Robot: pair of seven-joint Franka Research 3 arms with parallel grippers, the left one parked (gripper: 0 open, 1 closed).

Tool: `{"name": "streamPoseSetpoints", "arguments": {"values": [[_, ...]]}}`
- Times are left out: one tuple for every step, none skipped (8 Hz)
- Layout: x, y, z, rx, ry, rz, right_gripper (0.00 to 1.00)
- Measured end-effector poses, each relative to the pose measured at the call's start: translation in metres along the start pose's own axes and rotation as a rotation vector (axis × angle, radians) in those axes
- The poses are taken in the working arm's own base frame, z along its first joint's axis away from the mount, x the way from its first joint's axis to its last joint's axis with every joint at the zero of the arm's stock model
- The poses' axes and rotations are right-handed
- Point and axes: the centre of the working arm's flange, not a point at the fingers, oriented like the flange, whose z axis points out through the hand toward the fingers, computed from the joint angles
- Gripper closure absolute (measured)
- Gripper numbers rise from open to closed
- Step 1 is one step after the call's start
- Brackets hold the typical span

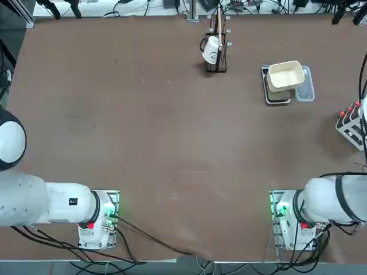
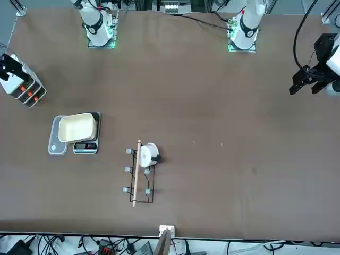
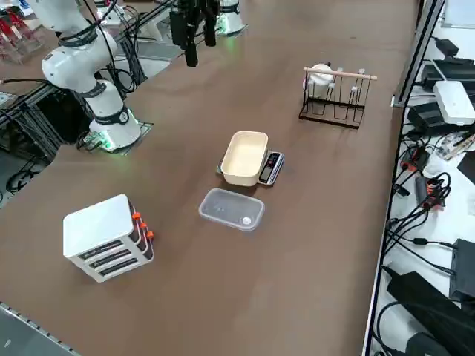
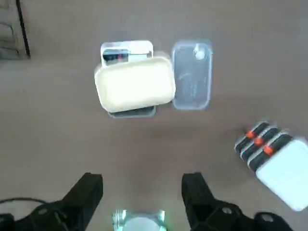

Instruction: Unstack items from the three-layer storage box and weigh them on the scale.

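Sitting near the tabletop's (image 1: 143, 143) right edge, the single storage box (image 3: 107, 236) shows three stacked drawers with red pulls; the top view cuts it off, and whatever it holds is hidden. One scale (image 2: 87, 144) lies farther in, mostly covered by one cream tray (image 3: 245, 157), with one clear container (image 3: 231, 209) just beside it. Wide bare tabletop surrounds them. One dark stand (image 1: 217, 48) holds one white cup (image 1: 211, 50). High above, the right hand (image 4: 142, 192) hangs empty, fingers spread apart.
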Motion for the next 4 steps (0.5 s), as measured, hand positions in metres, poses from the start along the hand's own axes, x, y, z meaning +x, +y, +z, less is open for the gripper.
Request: {"name": "streamPoseSetpoints", "arguments": {"values": [[-0.004,0.004,0.022,0.016,-0.132,0.007,0.00],[-0.001,0.014,0.049,0.020,-0.228,0.001,0.00],[0.007,0.028,0.082,-0.002,-0.286,-0.055,0.00],[0.015,0.042,0.117,-0.030,-0.311,-0.153,0.00]]}}
